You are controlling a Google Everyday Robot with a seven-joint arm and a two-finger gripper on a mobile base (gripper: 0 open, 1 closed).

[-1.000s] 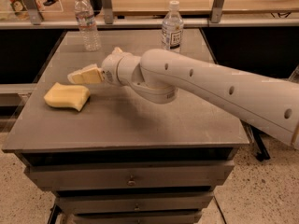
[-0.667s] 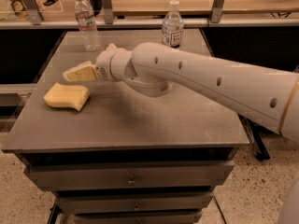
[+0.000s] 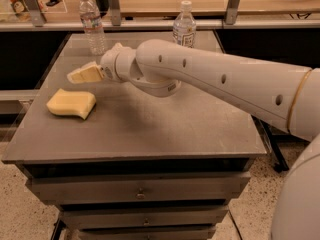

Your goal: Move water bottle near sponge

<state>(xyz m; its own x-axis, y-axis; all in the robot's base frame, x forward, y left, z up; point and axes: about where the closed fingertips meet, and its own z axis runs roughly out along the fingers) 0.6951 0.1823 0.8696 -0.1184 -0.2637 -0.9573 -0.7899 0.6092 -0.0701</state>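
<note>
Observed from the front of the work table [image 3: 150,129], a grey-topped cabinet with drawers [image 3: 137,191] beneath. The water bottle [image 3: 93,26] stands upright at the far left corner of the top, white cap on, nothing touching it. The sponge [image 3: 71,103] lies flat near the left edge, well forward of the water bottle and clear apart from it. The white arm [image 3: 225,79] reaches in from the right, low across the table. It ends in the gripper [image 3: 82,75], which hangs over the left part of the top, between the water bottle and the sponge. It sits just behind and to the right of the sponge and in front of the bottle, touching neither. The fingers [image 3: 75,76] point left and read as one pale wedge with no gap showing between them (wide open, though they overlap as seen from here), and there is nothing in their hold. A second bottle [image 3: 184,25], bearing a large white label, stands upright at the far edge near the middle. Its lower part is hidden behind the arm. It is well apart from the water bottle.
</note>
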